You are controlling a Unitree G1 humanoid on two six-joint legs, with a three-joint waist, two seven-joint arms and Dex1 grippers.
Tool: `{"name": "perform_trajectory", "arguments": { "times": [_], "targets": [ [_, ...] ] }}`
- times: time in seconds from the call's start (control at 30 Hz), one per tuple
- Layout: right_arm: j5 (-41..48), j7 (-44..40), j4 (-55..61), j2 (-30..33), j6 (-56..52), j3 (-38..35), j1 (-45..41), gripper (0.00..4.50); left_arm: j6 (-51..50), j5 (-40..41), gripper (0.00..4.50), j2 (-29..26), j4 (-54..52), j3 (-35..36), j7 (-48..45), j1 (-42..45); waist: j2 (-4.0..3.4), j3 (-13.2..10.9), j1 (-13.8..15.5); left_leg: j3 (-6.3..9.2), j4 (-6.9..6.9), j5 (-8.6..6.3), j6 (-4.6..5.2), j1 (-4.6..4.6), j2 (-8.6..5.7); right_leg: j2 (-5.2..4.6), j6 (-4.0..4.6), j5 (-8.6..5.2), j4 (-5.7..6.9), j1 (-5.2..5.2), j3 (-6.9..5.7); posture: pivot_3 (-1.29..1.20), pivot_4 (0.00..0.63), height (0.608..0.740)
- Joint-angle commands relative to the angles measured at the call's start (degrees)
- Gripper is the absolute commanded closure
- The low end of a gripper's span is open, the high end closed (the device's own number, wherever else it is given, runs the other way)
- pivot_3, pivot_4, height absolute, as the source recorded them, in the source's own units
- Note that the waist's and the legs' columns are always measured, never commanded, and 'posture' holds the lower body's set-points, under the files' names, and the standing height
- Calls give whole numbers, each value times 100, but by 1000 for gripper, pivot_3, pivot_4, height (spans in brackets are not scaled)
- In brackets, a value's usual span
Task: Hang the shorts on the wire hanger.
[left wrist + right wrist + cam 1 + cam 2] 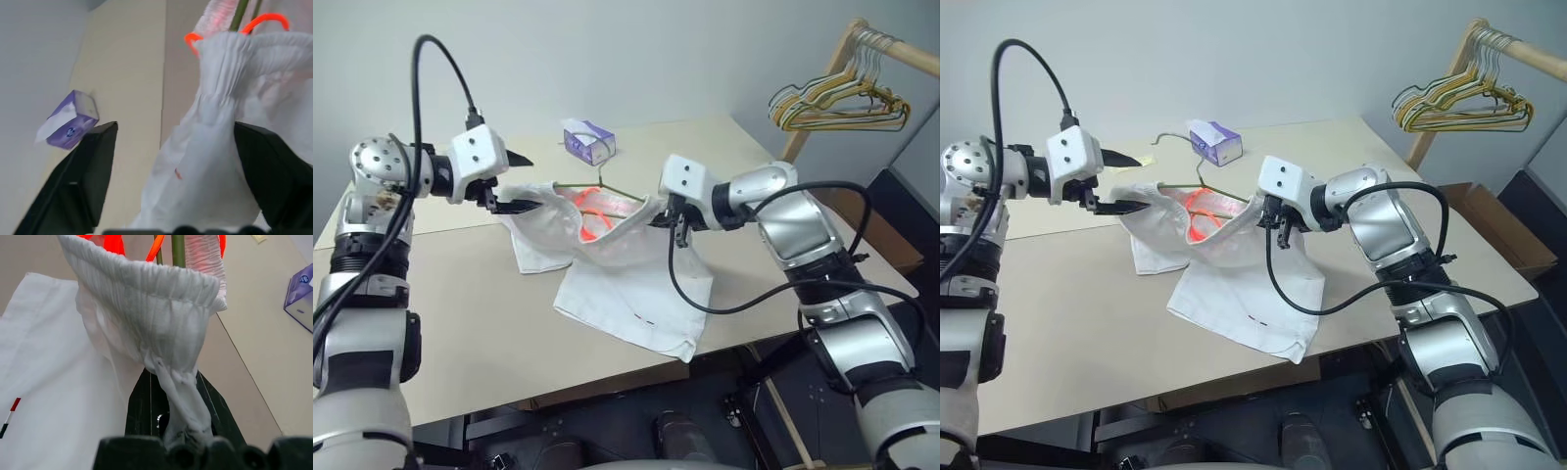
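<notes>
The white shorts [626, 284] lie on the table with the waist end lifted and the legs spread toward the front edge. My right gripper [658, 217] is shut on the gathered waistband [161, 289], with cloth bunched between its fingers [144, 401]. At the other side of the waist my left gripper [521, 182] stands open. Its fingers [93, 171] are wide apart with the waistband [230, 54] between them. The thin olive wire hanger [579, 185] runs into the open waist, and its hook [1167, 137] sticks up in the air above the table. An orange-red cord [592, 220] shows inside the waist.
A purple tissue box [588, 141] stands on the beige table [460, 294] just behind the shorts. At the far right a wooden rack holds a bunch of yellow and green hangers [842, 103]. The table's front edge is close below the shorts' hem.
</notes>
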State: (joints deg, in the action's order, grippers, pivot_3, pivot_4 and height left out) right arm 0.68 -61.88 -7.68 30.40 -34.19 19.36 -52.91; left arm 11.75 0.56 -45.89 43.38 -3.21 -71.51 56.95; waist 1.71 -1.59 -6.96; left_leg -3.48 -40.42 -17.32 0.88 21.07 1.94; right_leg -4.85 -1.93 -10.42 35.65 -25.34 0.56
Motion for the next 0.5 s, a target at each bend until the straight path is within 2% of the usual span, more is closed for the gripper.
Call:
{"name": "perform_trajectory", "arguments": {
  "times": [0.03,0.17,0.3,0.37,0.5],
  "targets": [
    [201,312,480,141,-827,-496,128,4500,-227,389,41,-102,-174,607,621,-4,0,0,4,0,0,0,0,1,-1,-2,0,0,0,0,0,-52,0,740],
    [337,1148,1184,170,-2788,-1305,473,4500,-1067,1317,41,184,-1179,1254,771,-644,0,0,32,4,-3,0,0,1,-4,-11,0,0,10,-1,-3,-63,0,740],
    [335,1854,1975,218,-4250,-1787,700,4500,-1846,1980,41,335,-2477,1457,741,-1516,-2,2,67,7,-4,0,-1,4,-15,-29,-2,1,16,-2,-5,-96,0,740],
    [34,2486,2270,77,-5200,-2239,755,4500,-2350,2415,41,562,-3230,1490,880,-1949,-2,2,57,5,-8,0,-1,4,-14,-27,-3,2,17,-1,-7,-123,0,740],
    [-330,3427,2397,-250,-5821,-3034,818,4500,-2884,2918,41,900,-4111,1568,1191,-2343,-1,2,48,7,-12,0,-1,-1,-17,-30,-4,3,18,6,-9,-156,0,740]
  ]
}}
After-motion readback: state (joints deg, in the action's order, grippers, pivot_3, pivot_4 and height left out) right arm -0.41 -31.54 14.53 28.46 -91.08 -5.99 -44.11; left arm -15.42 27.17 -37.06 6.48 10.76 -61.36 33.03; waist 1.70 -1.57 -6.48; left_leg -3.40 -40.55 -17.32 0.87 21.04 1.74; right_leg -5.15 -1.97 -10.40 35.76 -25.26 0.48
